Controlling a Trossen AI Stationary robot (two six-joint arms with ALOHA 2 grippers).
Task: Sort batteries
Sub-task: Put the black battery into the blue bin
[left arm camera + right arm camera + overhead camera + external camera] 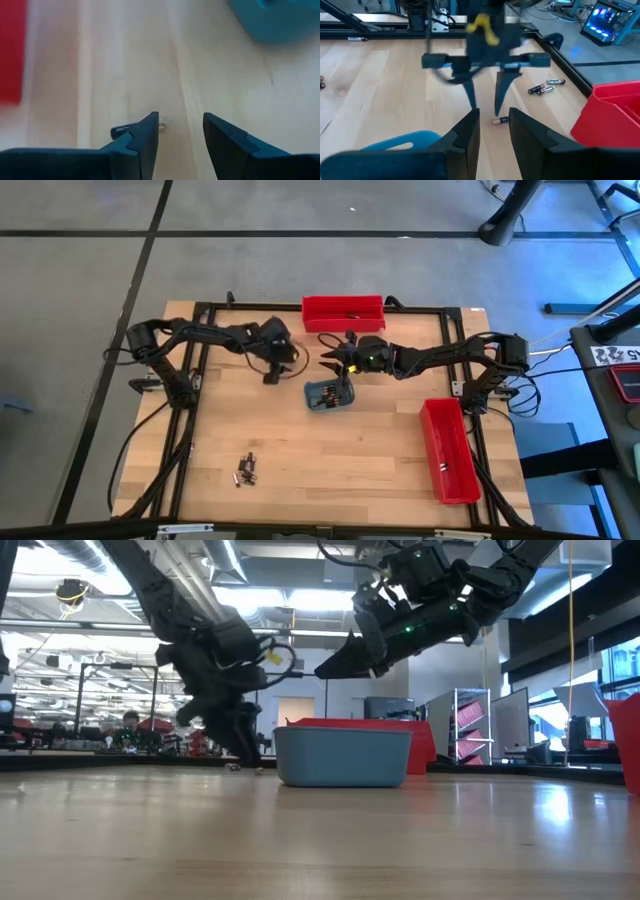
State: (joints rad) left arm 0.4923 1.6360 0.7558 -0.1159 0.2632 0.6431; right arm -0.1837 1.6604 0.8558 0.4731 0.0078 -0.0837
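The bench (pixel 300 450) carries a red bin (pixel 343 312) at its far edge, a second red bin (pixel 448 450) along its right edge, and a small grey-blue tray (pixel 329 395) near the middle. The left arm reaches from the left edge toward the centre, and the left gripper (pixel 180 132) stands tips-down on the boards just left of the tray, between it and the far bin. The right gripper (pixel 345 660) hangs above the tray, well clear of the wood, so the left arm is by far the nearer to the work. That work is a single battery (pixel 500 120) lying flat on the bench at the left gripper's fingertips; in the left wrist view it lies crosswise, its long axis running across the jaw gap, one end poking out past the near finger, not centred between the two. The left jaws stand apart and grasp nothing. The right jaws are also parted and empty. A small loose cluster of batteries (pixel 246 469) lies well apart, toward the near left corner.
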